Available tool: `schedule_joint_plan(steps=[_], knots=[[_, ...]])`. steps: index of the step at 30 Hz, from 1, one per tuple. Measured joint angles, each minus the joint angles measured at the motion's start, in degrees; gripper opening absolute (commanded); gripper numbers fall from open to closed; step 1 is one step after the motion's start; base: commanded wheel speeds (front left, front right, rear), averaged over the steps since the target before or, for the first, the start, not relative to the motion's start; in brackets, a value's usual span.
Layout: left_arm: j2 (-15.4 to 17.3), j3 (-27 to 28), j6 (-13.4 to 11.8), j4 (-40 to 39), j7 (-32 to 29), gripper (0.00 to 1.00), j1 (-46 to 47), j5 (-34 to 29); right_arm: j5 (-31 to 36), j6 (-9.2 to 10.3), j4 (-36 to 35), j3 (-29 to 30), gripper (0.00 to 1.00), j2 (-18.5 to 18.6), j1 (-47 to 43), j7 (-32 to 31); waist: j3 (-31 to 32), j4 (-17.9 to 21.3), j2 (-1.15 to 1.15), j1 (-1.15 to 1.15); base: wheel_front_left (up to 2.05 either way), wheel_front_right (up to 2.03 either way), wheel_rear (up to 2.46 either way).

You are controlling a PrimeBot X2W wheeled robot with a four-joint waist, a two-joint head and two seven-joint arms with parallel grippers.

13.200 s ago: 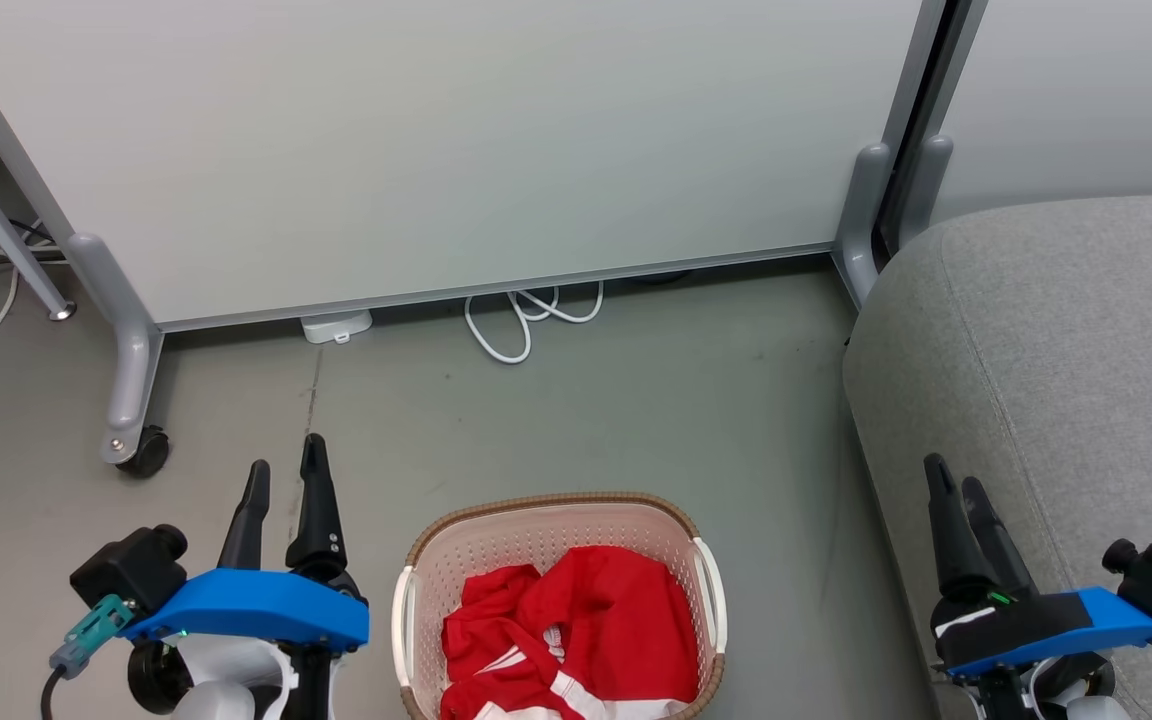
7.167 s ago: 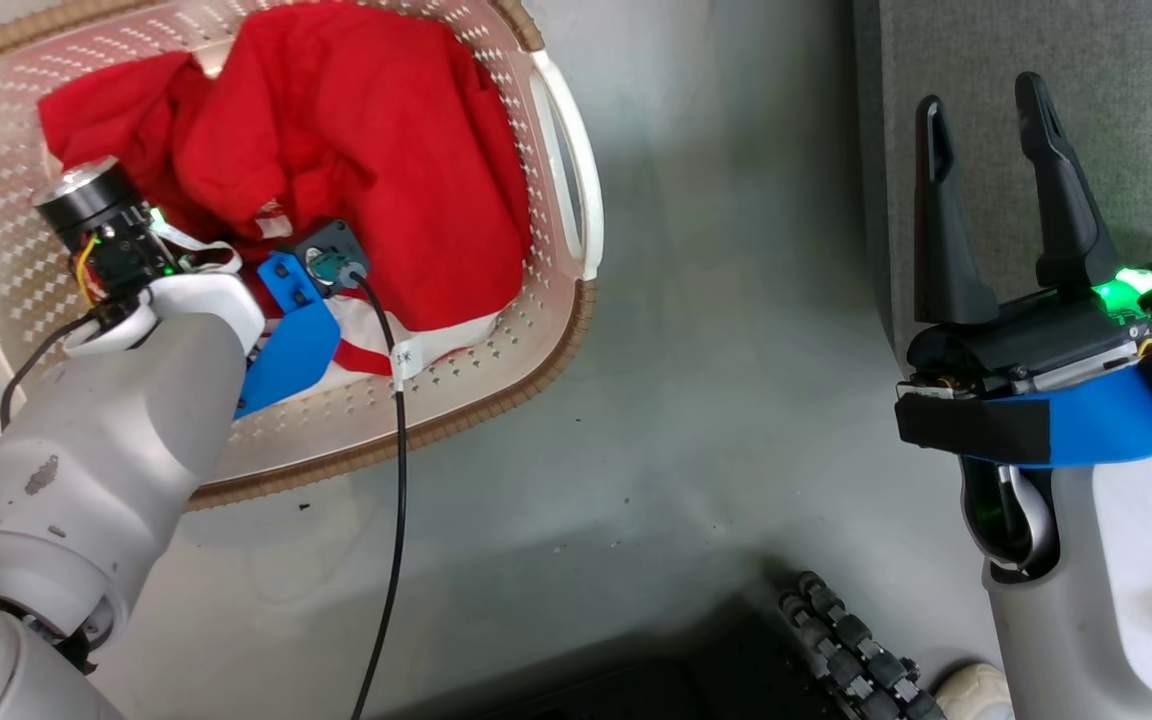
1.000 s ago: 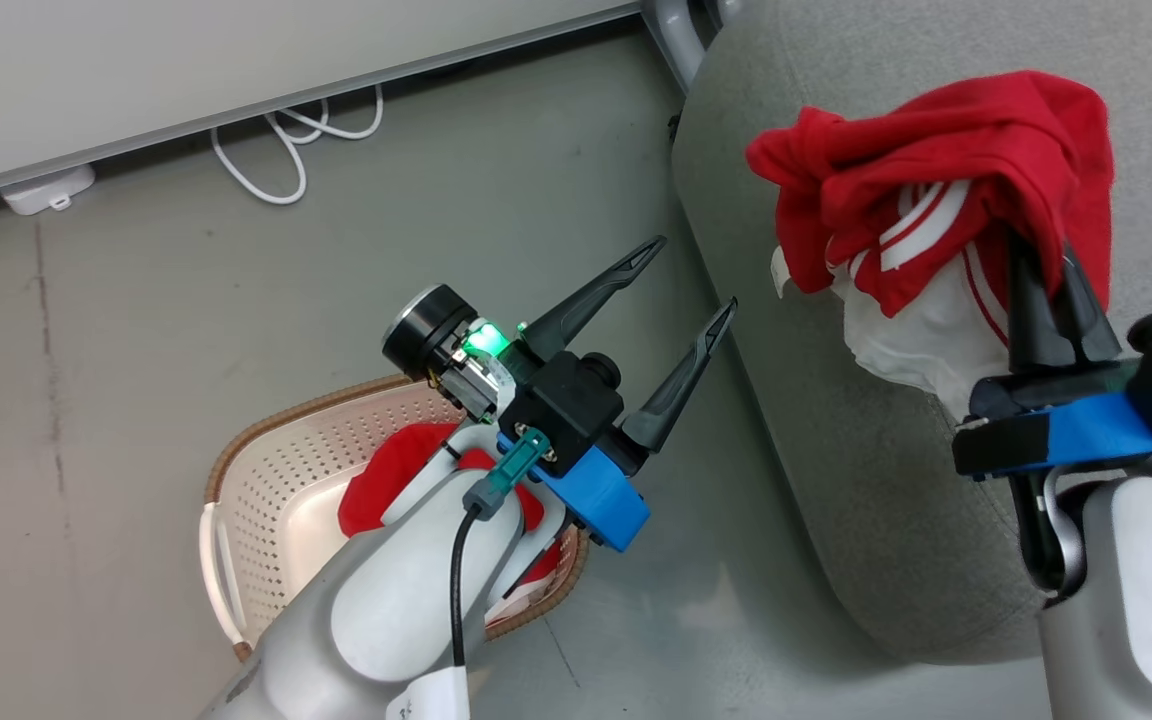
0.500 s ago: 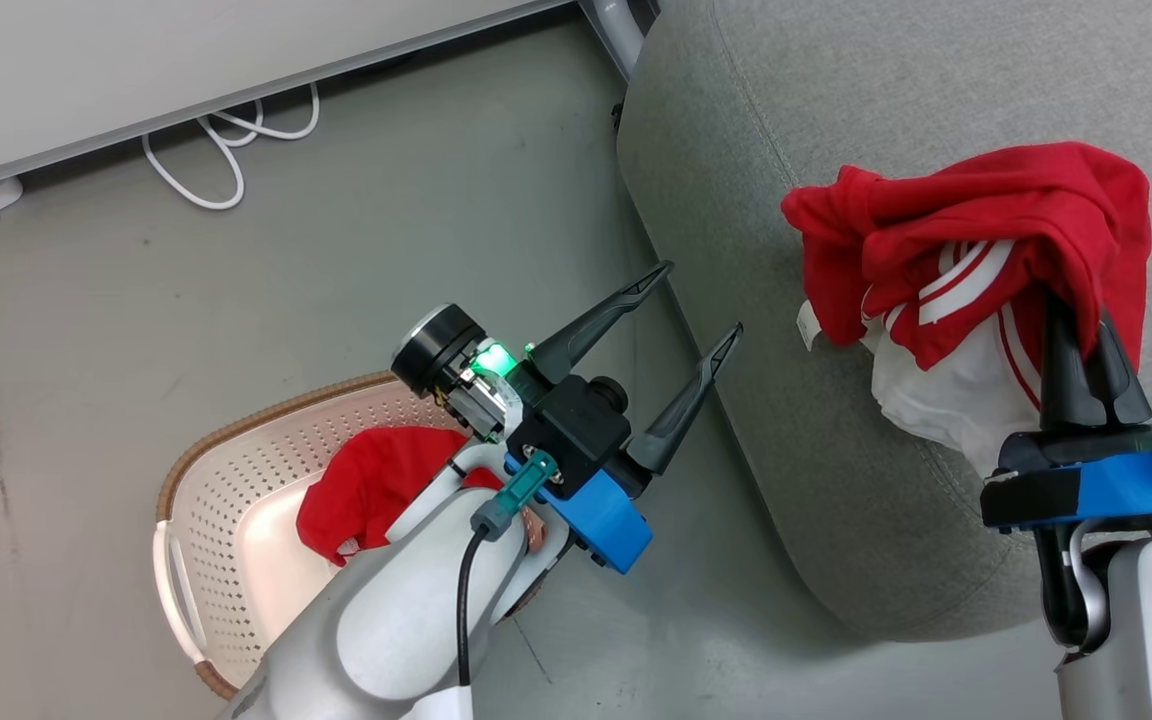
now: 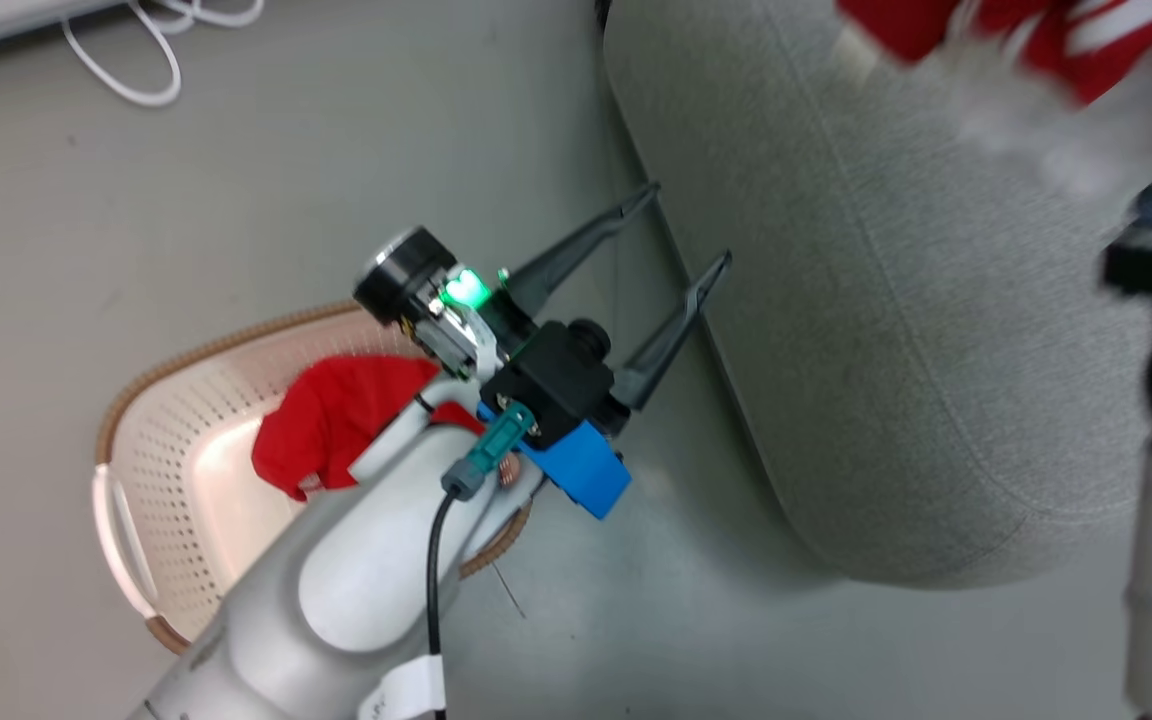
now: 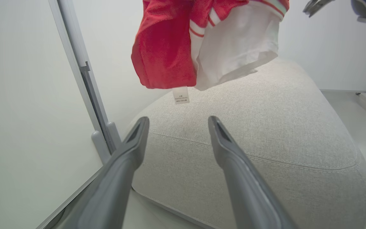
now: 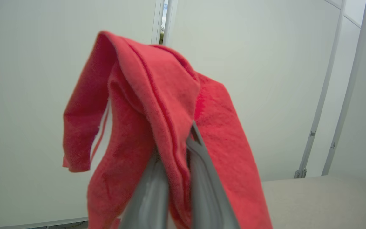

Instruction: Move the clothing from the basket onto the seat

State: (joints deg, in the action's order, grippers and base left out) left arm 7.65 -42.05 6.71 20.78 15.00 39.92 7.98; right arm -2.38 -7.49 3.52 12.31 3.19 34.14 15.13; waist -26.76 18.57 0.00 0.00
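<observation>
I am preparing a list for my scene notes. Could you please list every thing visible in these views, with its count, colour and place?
striped garment: one, red with white bands, hanging above the seat from the right fingers
plain garment: one, red, inside the basket
basket: one, cream with a brown rim, on the floor left of the seat
seat: one, grey, on the floor at the right
cable: one, white, looped on the floor at the far edge
partition panels: at least two, white with grey frames, behind the seat
left fingers: two, dark, spread open and empty, over the floor between basket and seat
right fingers: two, dark, shut on the striped garment
</observation>
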Motion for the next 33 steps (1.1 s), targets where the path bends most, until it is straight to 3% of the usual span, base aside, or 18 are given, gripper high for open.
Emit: schedule_joint_plan(steps=[11,17,21,26,33], knots=[[3.08,0.21,0.37,-2.03,0.00,1.00,7.94,-2.32,-1.07,0.00,-1.86,11.82,0.00,9.24,19.17,0.01,-12.70,-0.38,0.00,0.01,0.00,0.00,0.00],[4.24,0.03,0.37,-2.63,-0.01,1.00,10.38,-3.18,-1.62,0.00,4.57,17.30,0.00,16.19,23.24,0.00,-18.87,-0.74,0.00,0.01,0.00,0.00,0.00],[4.47,-0.57,0.38,-3.08,-0.01,1.00,10.99,-3.45,-1.04,0.00,11.82,20.48,0.00,18.83,23.84,0.00,-21.59,-1.09,0.00,0.01,0.00,0.00,0.00],[5.06,-1.11,0.38,-3.27,-0.01,1.00,11.01,-3.45,1.33,0.00,21.63,21.18,0.00,19.16,23.35,0.00,-23.38,-1.62,0.00,0.01,0.00,0.00,0.00],[5.39,-1.34,0.32,-3.44,-0.02,1.00,11.05,-3.42,1.86,0.00,28.86,21.32,0.00,16.84,21.37,0.00,-23.89,-1.81,0.00,0.00,0.00,0.00,0.00]])
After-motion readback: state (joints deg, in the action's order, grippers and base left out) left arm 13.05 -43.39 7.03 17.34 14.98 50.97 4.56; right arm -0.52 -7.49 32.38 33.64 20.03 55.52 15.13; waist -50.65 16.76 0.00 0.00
